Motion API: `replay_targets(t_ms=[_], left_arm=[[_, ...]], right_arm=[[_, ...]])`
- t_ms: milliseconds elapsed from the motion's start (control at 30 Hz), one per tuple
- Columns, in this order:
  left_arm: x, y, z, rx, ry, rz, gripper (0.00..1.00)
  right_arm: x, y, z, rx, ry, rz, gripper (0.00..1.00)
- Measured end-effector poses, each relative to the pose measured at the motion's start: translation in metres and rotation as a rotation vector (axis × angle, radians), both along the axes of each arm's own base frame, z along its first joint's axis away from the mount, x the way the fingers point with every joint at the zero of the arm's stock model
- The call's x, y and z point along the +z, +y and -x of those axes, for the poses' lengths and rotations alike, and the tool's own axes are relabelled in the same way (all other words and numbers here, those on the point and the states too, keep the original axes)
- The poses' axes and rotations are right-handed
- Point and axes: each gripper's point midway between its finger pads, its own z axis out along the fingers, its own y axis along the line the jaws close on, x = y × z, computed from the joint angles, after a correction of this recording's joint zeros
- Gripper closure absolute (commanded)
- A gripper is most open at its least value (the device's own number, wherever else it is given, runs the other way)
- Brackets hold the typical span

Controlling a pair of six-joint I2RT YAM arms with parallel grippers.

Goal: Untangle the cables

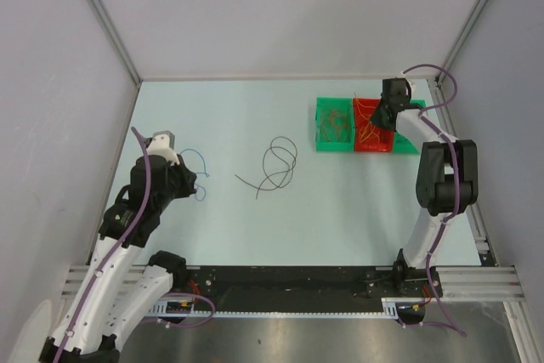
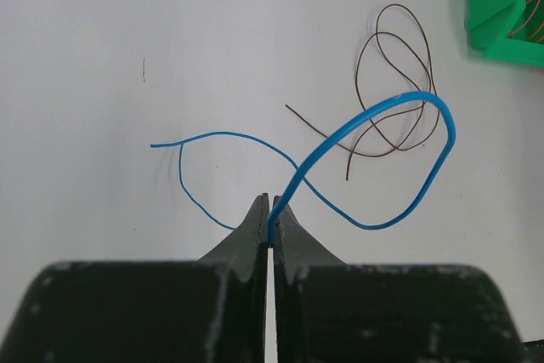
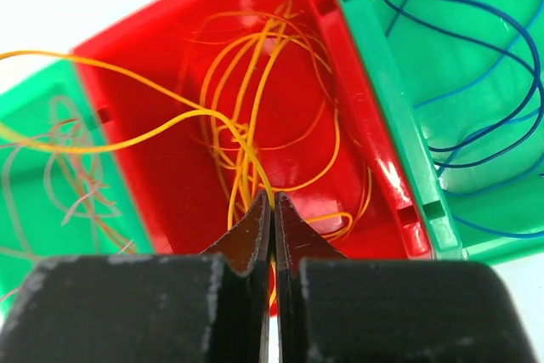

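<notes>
My left gripper point(image 2: 272, 210) is shut on a blue cable point(image 2: 442, 125), which arcs up from the tips and trails in a thin loop over the table. From above, that gripper point(image 1: 190, 178) is at the table's left with the blue cable point(image 1: 202, 159) beside it. A dark brown cable point(image 1: 281, 138) lies coiled alone mid-table, and its dark loops point(image 2: 406, 13) show beyond the blue arc. My right gripper point(image 3: 273, 201) is shut on an orange cable point(image 3: 195, 112) over the red bin point(image 3: 153, 184), where more orange cables lie tangled.
Three bins stand in a row at the back right: a green bin point(image 1: 333, 144), the red bin point(image 1: 361, 147) and another green bin point(image 1: 411, 147) under the right arm. One green bin point(image 3: 399, 82) holds blue cables point(image 3: 518, 65); the other point(image 3: 34, 99) holds pale reddish ones.
</notes>
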Motion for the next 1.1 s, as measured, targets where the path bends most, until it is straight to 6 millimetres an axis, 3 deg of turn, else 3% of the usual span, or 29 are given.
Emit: replay_targets(t_ms=[200, 533, 633, 667, 700, 733, 833, 900, 1100], left_arm=[[-0.001, 0.0, 0.0, 0.0, 0.004, -0.001, 0.99], [-0.001, 0.0, -0.001, 0.0, 0.004, -0.001, 1.0], [-0.001, 0.0, -0.001, 0.0, 0.004, -0.001, 1.0], [-0.001, 0.0, 0.0, 0.0, 0.002, -0.001, 1.0], [0.0, 0.0, 0.0, 0.0, 0.001, 0.0, 1.0], [0.001, 0.0, 0.0, 0.0, -0.003, 0.001, 1.0], [0.003, 0.0, 0.001, 0.0, -0.013, 0.004, 1.0], [0.004, 0.0, 0.001, 0.0, -0.018, 0.006, 1.0], [0.007, 0.001, 0.002, -0.001, -0.03, 0.01, 1.0]], right_arm=[[-0.018, -0.011, 0.002, -0.043, 0.037, 0.011, 1.0], [-0.019, -0.024, 0.002, -0.075, 0.038, 0.028, 1.0], [-0.018, -0.022, 0.003, -0.07, 0.04, 0.029, 0.84], [-0.018, -0.022, 0.004, -0.067, 0.043, 0.031, 0.72], [-0.016, -0.022, 0.005, -0.066, 0.042, 0.032, 0.65], [-0.012, -0.022, 0.007, -0.063, 0.039, 0.034, 0.57], [0.014, -0.021, 0.011, -0.055, -0.002, 0.037, 0.45], [0.03, -0.021, 0.012, -0.055, -0.037, 0.034, 0.43], [0.107, -0.022, 0.019, -0.052, -0.173, 0.031, 0.42]])
